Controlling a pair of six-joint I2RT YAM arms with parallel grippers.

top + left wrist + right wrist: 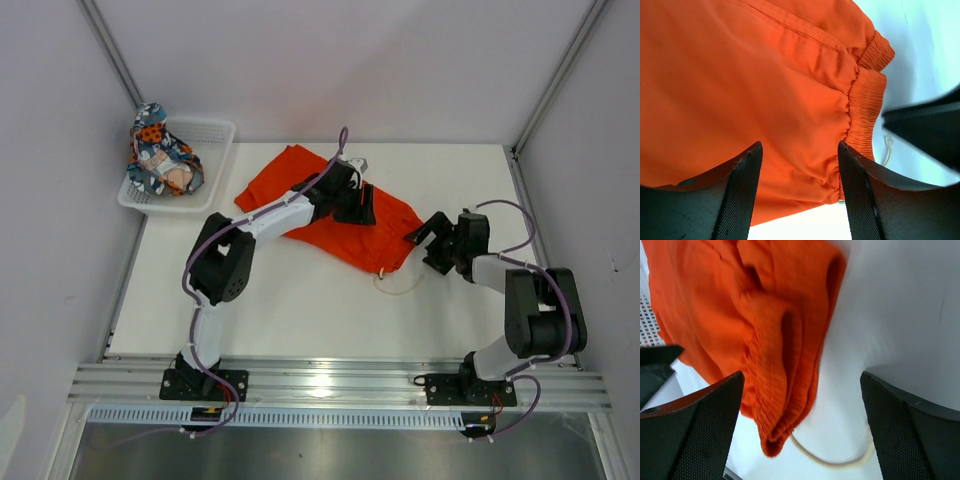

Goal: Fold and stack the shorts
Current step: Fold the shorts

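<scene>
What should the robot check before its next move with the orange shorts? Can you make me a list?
1. The right fingers are open and empty: ok.
2. The left fingers are open over the orange shorts: ok.
3. The orange shorts lie flat: not ok, one end is bunched.
4. The drawstring is tucked in: not ok, it loops out onto the table.
5. The printed shorts are out of the basket: not ok, they sit crumpled inside it.
</scene>
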